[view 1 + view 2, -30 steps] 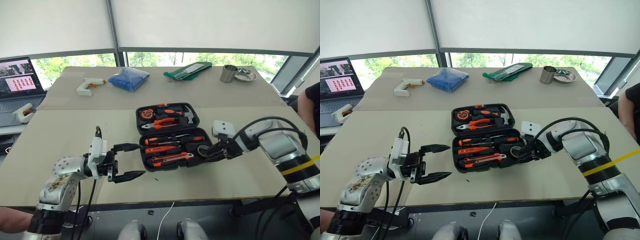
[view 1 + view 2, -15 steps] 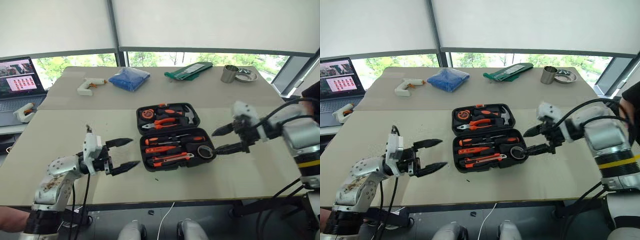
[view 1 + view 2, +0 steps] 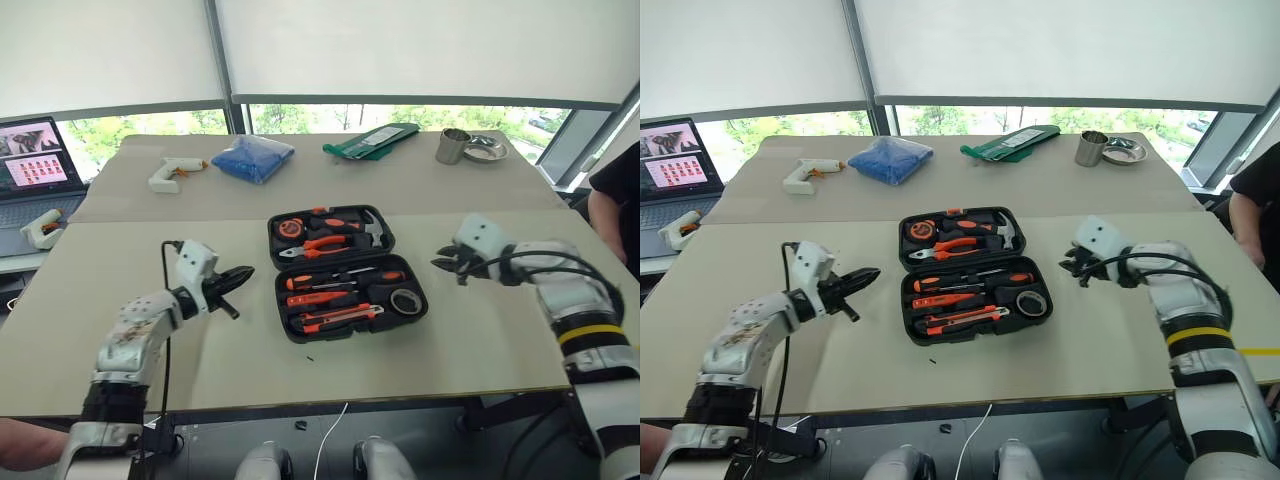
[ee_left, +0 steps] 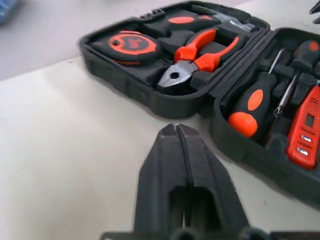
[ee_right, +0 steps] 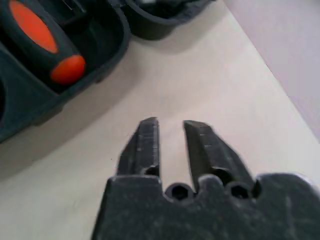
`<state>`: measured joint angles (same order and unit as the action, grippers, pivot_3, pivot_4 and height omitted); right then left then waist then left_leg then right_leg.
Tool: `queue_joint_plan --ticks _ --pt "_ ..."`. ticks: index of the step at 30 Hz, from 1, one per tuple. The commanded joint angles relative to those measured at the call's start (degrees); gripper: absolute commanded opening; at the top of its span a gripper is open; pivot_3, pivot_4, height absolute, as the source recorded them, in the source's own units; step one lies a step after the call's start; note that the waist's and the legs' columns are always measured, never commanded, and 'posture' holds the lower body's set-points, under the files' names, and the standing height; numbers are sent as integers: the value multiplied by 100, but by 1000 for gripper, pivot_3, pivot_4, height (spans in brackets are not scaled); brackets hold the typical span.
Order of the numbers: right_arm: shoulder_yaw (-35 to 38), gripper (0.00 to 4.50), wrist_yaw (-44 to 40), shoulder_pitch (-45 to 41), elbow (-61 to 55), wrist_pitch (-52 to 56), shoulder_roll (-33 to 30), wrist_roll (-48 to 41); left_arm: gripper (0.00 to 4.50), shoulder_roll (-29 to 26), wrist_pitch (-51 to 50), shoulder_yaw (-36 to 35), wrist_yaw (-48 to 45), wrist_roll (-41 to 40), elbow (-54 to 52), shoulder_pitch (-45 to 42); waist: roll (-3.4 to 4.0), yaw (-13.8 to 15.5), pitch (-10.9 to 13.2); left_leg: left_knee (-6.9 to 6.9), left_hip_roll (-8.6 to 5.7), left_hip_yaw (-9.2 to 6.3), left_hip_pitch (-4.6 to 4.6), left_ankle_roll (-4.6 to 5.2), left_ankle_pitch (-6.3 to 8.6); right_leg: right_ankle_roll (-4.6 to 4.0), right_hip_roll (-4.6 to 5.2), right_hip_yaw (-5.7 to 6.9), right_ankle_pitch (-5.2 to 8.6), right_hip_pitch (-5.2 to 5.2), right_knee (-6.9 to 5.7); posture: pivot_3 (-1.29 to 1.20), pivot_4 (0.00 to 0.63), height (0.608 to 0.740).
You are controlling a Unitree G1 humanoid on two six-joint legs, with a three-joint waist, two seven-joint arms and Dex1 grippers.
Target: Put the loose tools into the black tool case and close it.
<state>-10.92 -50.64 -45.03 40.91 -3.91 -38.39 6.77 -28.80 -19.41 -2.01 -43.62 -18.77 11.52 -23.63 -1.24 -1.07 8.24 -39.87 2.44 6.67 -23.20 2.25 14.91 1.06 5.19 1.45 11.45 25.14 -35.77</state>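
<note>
While both pincers sit pinched together and empty, the moulded black tool case (image 3: 340, 268) lies open.

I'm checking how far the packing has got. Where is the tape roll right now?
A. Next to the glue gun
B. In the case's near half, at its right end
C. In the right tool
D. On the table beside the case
B: the tape roll lies in a recess at the right end of the near half of the open case, apart from the right tool.
</note>
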Motion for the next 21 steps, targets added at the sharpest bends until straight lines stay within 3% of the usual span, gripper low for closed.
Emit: queue_joint_plan --ticks 1,6,10,16,21 --pt "-50 24 315 -417 543 -510 265 191 0 152 -7 157 30 131 69 -246 0 -3 0 0 0 0 1 -2 -1 0 0 0 0 0 -1 0 150 740" --pt "-166 24 297 -741 1378 -981 616 324 0 302 -66 429 27 359 284 -442 0 4 0 1 1 0 0 -2 -2 0 0 0 0 0 -2 0 150 740" --pt "-11 24 -484 -778 1587 -1180 773 -22 0 329 -105 499 11 463 391 -501 1 2 0 2 2 1 0 -2 -1 0 1 0 0 -1 -1 0 150 740" --pt "109 24 -1894 -269 876 -854 672 -518 0 101 -187 427 -321 427 159 -308 1 -21 0 8 9 -1 2 -2 -1 -1 -5 2 0 -1 -1 0 150 740" --pt "194 24 -2417 363 -403 -108 527 -941 0 -144 -147 327 -654 302 -271 137 1 -21 -1 12 18 -1 -1 0 1 0 -2 1 1 -1 -6 0 150 740"
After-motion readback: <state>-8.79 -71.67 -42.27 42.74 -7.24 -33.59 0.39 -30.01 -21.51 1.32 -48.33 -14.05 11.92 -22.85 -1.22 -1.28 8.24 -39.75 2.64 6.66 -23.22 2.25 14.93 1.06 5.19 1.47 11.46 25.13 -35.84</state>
